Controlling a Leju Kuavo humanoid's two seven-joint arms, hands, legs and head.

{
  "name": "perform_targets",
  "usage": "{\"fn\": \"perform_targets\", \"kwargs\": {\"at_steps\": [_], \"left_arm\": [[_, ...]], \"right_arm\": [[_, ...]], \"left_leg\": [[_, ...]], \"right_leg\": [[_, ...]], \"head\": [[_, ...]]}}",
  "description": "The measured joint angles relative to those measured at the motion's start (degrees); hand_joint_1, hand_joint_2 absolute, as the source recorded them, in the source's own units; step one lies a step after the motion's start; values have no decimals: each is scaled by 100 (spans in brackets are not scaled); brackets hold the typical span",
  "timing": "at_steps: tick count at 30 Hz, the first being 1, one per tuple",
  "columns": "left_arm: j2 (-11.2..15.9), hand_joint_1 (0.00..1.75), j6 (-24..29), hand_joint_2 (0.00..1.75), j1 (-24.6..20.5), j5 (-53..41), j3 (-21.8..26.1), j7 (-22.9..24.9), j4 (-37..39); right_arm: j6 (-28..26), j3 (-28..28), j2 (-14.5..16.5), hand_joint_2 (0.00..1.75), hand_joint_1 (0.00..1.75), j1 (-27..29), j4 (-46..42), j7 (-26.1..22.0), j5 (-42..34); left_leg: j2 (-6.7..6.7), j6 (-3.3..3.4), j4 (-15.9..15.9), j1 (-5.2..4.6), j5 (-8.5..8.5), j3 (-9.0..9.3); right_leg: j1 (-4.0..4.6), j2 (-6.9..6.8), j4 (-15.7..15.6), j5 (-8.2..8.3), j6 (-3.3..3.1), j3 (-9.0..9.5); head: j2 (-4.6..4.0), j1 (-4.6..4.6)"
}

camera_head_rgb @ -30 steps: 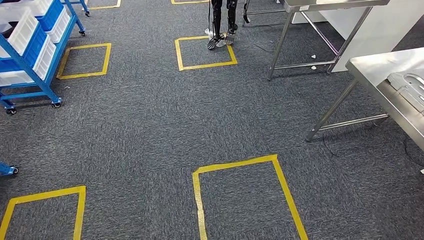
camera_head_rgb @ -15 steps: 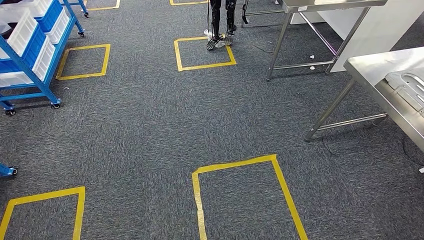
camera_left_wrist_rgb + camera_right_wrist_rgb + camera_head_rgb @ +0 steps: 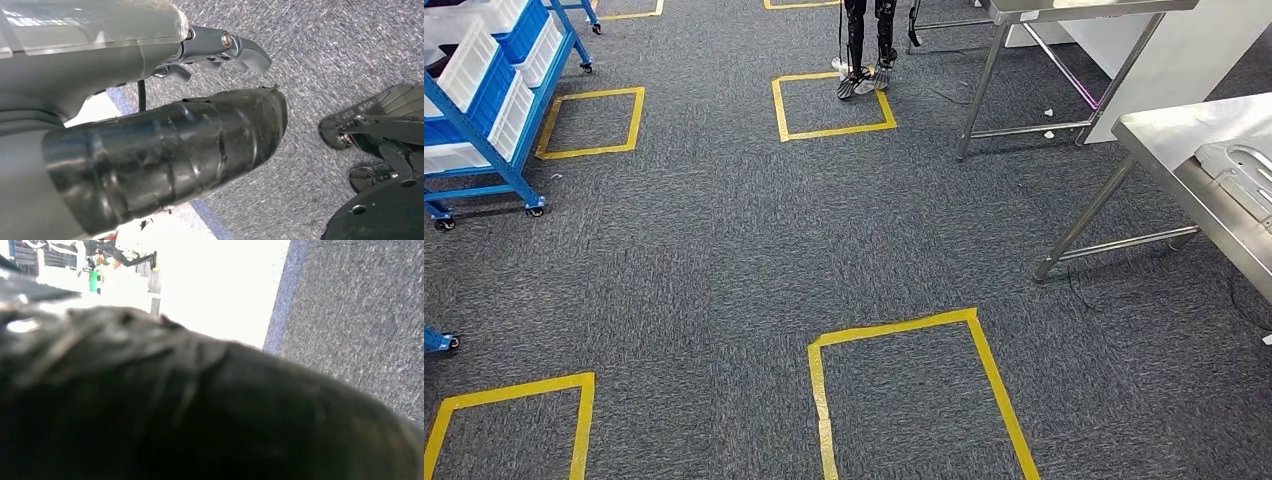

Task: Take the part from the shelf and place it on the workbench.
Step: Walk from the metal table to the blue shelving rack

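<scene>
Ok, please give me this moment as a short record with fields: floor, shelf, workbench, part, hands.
floor: grey carpet with yellow tape squares
shelf: blue wheeled rack with white bins, far left
workbench: steel table at right edge, a grey metal item on it
part: cannot tell which it is
left hand: hanging over carpet, holds nothing visible
right hand: blurred, state unclear

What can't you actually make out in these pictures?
- Right robot hand: right wrist view, a dark blur up close; open or closed, I cannot tell.
- Left robot hand: left wrist view, its dark thumb hides most of the fingers; no part seen in it.
- Blue shelf: head view, cut by the left edge; bin contents unseen.
- Steel workbench: cut by the right edge.
</scene>
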Motion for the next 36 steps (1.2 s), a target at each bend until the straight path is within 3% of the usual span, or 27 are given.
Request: {"fn": "perform_targets", "kwargs": {"at_steps": [8, 11, 13, 15, 16, 17, 18, 21, 22, 24, 27, 28, 30, 32, 33, 34, 36], "left_arm": [[15, 0, 7, 0, 5, 25, -15, -10, 0], [22, 0, 10, 0, 10, 36, -22, -10, 0], [26, 0, 13, 0, 10, 38, -24, -10, 0], [28, 0, 17, 0, 10, 39, -25, -11, 0], [28, 0, 19, 0, 10, 41, -26, -11, 0], [28, 0, 20, 0, 10, 45, -26, -11, 0], [28, 0, 22, 0, 10, 51, -27, -11, 0], [10, 0, 28, 0, 5, 75, -29, -9, 1], [0, 0, 28, 0, -1, 83, -31, -7, 1], [-17, 0, 32, 0, -8, 92, -32, -3, 0], [-11, 0, 40, 0, -7, 104, -38, 1, 0], [-9, 0, 44, 0, -7, 108, -44, 4, 0], [-7, 0, 54, 0, 1, 119, -59, 15, 0], [-7, 0, 66, 0, 3, 133, -69, 25, 0], [-7, 0, 72, 0, 3, 139, -72, 26, 0], [-7, 0, 75, 0, 4, 141, -74, 26, 0], [-16, 0, 83, 0, 4, 143, -78, 27, 0]], "right_arm": [[108, 0, 9, 0, 0, 20, -89, 67, 0], [178, 0, 16, 0, 0, 33, -136, 37, 0], [199, 0, 19, 0, 0, 50, -157, -1, 0], [205, 0, 20, 0, 0, 73, -164, -29, 0], [206, 0, 20, 0, 0, 83, -167, -38, 0], [211, 0, 20, 0, 0, 93, -168, -48, 0], [219, 0, 20, 0, 0, 103, -172, -61, 0], [239, -1, 16, 0, 0, 140, -221, -99, 0], [243, -1, 15, 0, 0, 156, -246, -108, 0], [270, -2, 14, 0, 0, 188, -293, -115, 0], [310, -2, 24, 0, 0, 217, -341, -113, -1], [311, -2, 28, 0, 0, 219, -348, -112, -2], [312, -1, 34, 0, 0, 221, -355, -103, -4], [326, 0, 39, 0, 0, 224, -357, -95, -8], [335, 0, 40, 0, 0, 231, -358, -94, -11], [349, 0, 42, 0, 0, 239, -364, -94, -14], [367, 1, 39, 0, 0, 268, -397, -95, -18]], "left_leg": [[4, 33, 78, -27, -13, -78], [2, 105, 32, 2, 16, -85], [7, 177, -17, 23, 46, -79], [8, 208, -17, 2, 50, -97], [5, 213, -14, -11, 47, -100], [0, 217, -12, -25, 41, -95], [-7, 220, -10, -38, 30, -80], [-28, 207, -4, -53, -24, -27], [-33, 188, 6, -45, -38, -33], [-37, 138, 12, -25, -52, -54], [-38, 42, 80, -24, -135, -34], [-41, -1, 279, -15, -241, -111], [-45, -100, 981, 55, -527, -485], [-44, -210, 1547, 158, -625, -851], [-42, -270, 1553, 216, -516, -898], [-38, -335, 1354, 278, -312, -838], [-36, -487, 716, 372, 49, -586]], "right_leg": [[-29, 0, 0, 25, 56, -38], [-28, 24, 50, -25, 109, -59], [-23, 83, 431, -294, 119, -228], [-17, 121, 1187, -681, 93, -591], [-13, 128, 1515, -790, 78, -755], [-8, 133, 1667, -784, 57, -839], [5, 137, 1599, -661, 27, -817], [103, 141, 546, -39, -165, -353], [139, 139, 265, 55, -232, -235], [182, 137, 79, 50, -310, -169], [119, 126, -177, 94, -313, 7], [84, 119, -277, 116, -305, 96], [46, 106, -359, 103, -277, 210], [3, 101, -360, 37, -216, 283], [-30, 100, -349, -11, -169, 332], [-70, 103, -324, -72, -114, 387], [-131, 106, -196, -241, 35, 435]], "head": [[0, 0], [0, 1], [0, 4], [0, 4], [0, 4], [0, 4], [0, 4], [0, 2], [0, 7], [0, 14], [0, 18], [0, 15], [0, 12], [0, 12], [0, 13], [0, 13], [0, 5]]}}
